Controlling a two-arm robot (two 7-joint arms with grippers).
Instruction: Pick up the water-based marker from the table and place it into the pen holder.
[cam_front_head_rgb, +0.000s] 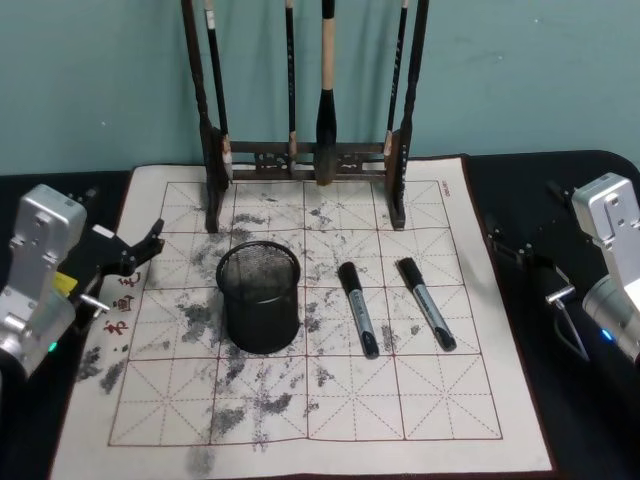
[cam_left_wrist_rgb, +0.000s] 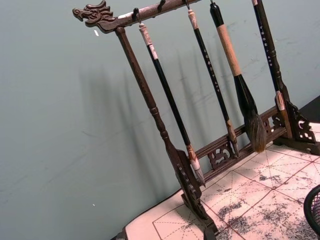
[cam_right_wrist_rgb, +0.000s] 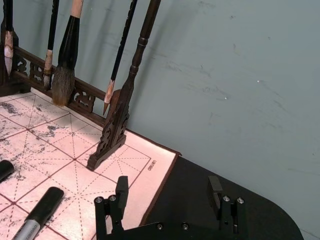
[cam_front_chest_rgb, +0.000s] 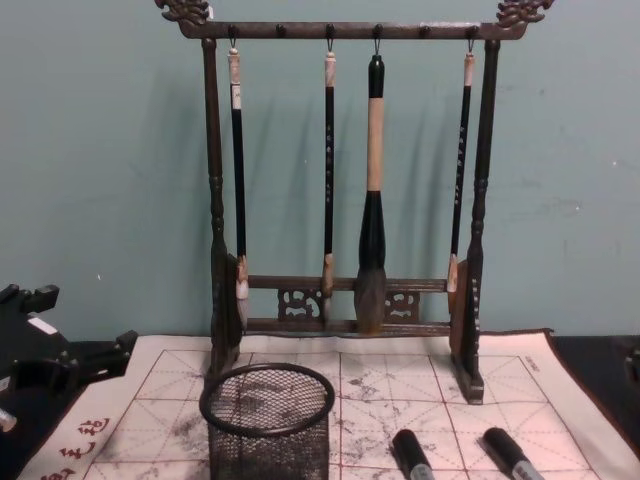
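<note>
Markers, two, alike: black cap, grey printed barrel. Inner marker near pen holder, outer marker beyond; both flat on ink-stained grid mat, caps toward brush rack. Which is water-based: cannot tell. Right gripper at mat's right edge, jaws spread; left gripper at left edge, jaws spread. Advice: straddle barrel mid-length, pinch, tip upright over holder.
</note>
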